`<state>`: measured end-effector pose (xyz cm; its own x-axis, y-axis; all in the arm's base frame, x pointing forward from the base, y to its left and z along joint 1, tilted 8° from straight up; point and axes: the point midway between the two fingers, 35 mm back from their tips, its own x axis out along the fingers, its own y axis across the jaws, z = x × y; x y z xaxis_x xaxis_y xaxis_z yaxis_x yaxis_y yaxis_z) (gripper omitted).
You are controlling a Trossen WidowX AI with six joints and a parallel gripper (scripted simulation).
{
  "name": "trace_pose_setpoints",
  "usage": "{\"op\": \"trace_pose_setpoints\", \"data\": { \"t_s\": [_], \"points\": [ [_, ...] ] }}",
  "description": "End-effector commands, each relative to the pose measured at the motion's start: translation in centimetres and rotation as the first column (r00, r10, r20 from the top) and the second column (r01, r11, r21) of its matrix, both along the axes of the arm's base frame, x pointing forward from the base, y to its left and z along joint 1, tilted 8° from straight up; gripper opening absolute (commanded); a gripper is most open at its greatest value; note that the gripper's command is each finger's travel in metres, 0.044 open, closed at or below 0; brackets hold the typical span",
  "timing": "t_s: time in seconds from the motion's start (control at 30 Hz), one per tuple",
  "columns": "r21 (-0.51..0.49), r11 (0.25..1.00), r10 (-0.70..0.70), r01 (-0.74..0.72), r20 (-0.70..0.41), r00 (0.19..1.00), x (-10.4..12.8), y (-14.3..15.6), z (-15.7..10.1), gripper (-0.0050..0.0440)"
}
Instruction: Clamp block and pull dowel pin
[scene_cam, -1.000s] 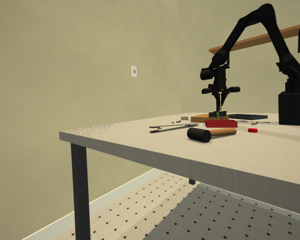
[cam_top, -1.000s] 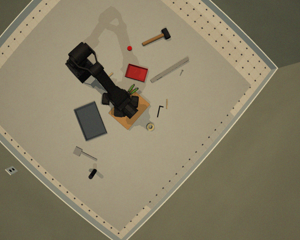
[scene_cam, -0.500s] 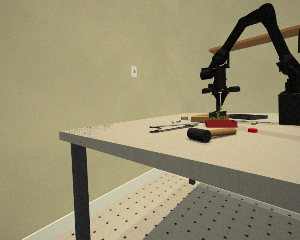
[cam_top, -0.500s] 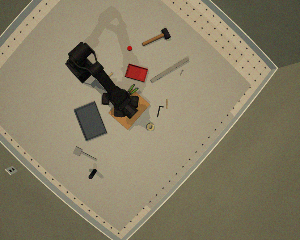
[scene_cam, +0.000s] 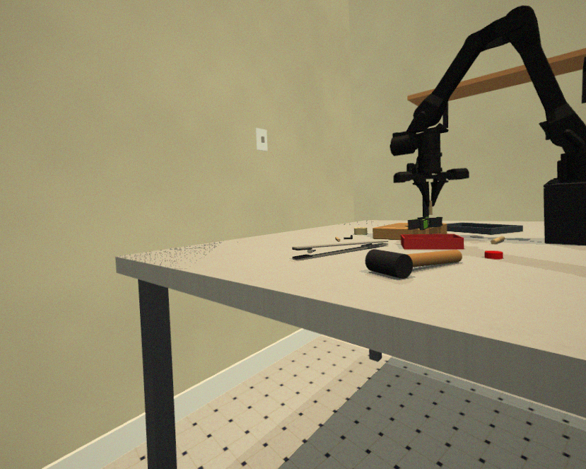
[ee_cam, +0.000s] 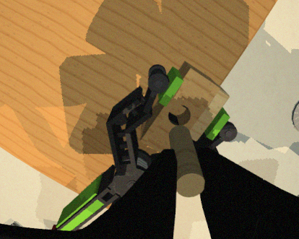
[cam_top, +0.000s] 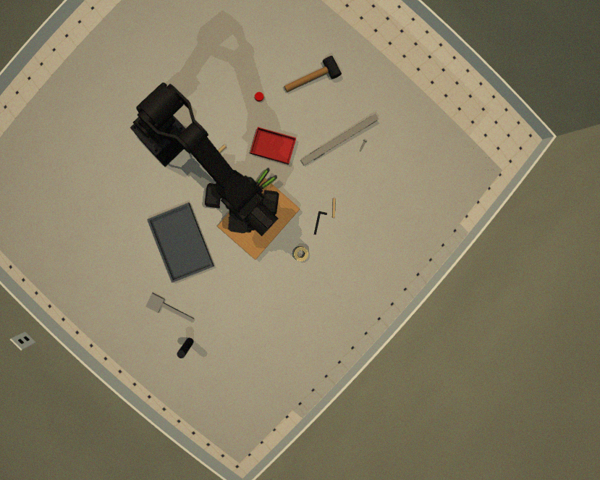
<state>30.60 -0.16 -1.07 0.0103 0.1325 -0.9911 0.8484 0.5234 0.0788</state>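
Note:
My gripper (scene_cam: 429, 204) (ee_cam: 185, 159) is shut on the dowel pin (scene_cam: 430, 208) (ee_cam: 188, 167), above the small wooden block (ee_cam: 197, 88). The pin's lower end shows beside the block's round hole (ee_cam: 183, 114) in the wrist view, and the hole looks open and dark inside. The block lies on the orange board (cam_top: 255, 249) (scene_cam: 389, 230) (ee_cam: 29, 52), hole up. Green pads of the spring clamp (cam_top: 268, 181) (scene_cam: 423, 223) (ee_cam: 171, 86) sit on two opposite sides, pressing it to the pale bench stop (ee_cam: 211, 110). The arm hides the block in the top view.
A red tray (cam_top: 273, 146) (scene_cam: 432, 242) is near the clamp handles. A grey tray (cam_top: 181, 242) lies on the board's other side. A tape roll (cam_top: 300, 254), a hex key (cam_top: 317, 224), a long bar (cam_top: 340, 139) and a mallet (cam_top: 306, 79) (scene_cam: 389, 263) lie around.

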Motion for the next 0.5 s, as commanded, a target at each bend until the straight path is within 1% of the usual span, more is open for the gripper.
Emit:
{"op": "trace_pose_setpoints", "data": {
  "t_s": [0.0,0.47],
  "points": [
    [-0.001,1.0,-0.009,0.009,0.001,1.0,0.0,0.4,0.2,0.0],
    [-0.003,0.999,-0.047,0.047,-0.004,0.999,-0.1,1.6,0.7,0.0]
  ]
}}
